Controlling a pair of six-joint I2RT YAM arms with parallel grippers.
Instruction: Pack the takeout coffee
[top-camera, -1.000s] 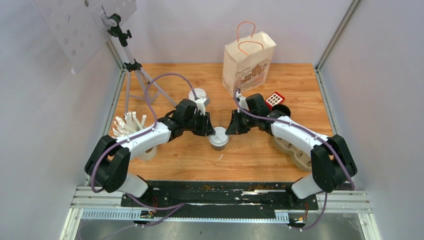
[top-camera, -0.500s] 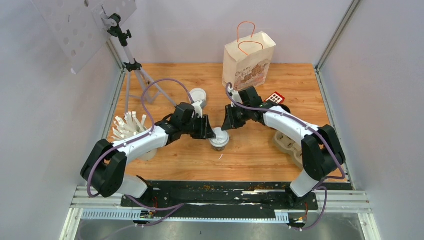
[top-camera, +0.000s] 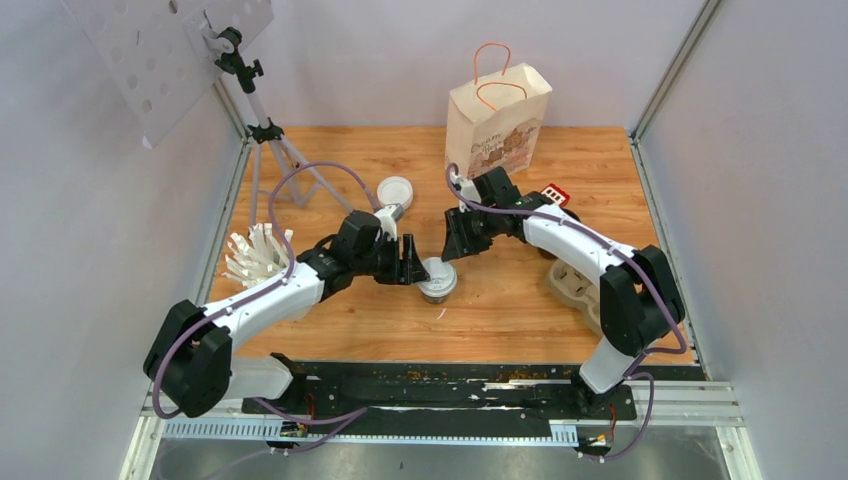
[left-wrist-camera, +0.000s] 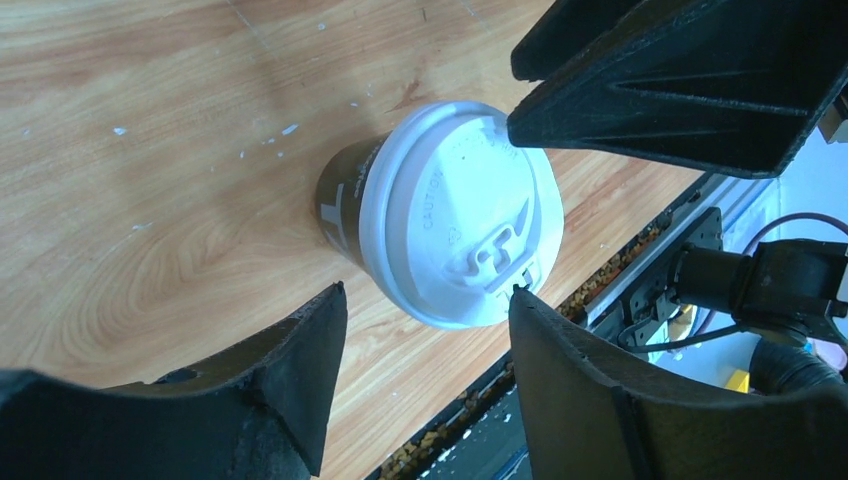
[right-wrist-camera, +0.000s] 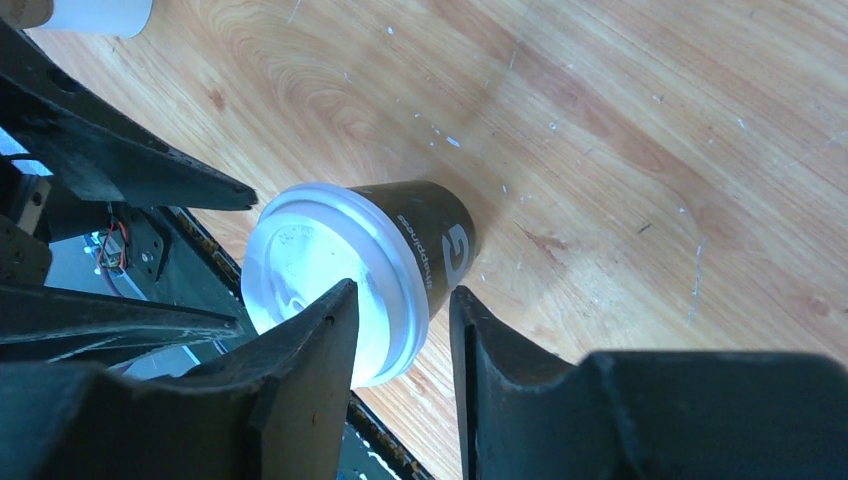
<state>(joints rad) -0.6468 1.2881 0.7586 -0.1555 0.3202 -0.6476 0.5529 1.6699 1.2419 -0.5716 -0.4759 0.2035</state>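
Dark, white-lidded takeout coffee cup (top-camera: 437, 277) upright on wooden surface (top-camera: 520, 300), near centre, flanked closely by left jaws, spread wide, and right jaws, parted narrowly - gripped by neither.

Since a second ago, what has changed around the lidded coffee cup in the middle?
Both hands opened: the left hand and the right hand spread their fingers beside the lidded cup, and neither grips it. The right hand drew slightly back toward the paper bag; the left hand shifted slightly toward the near edge. The cup and bag stayed put.
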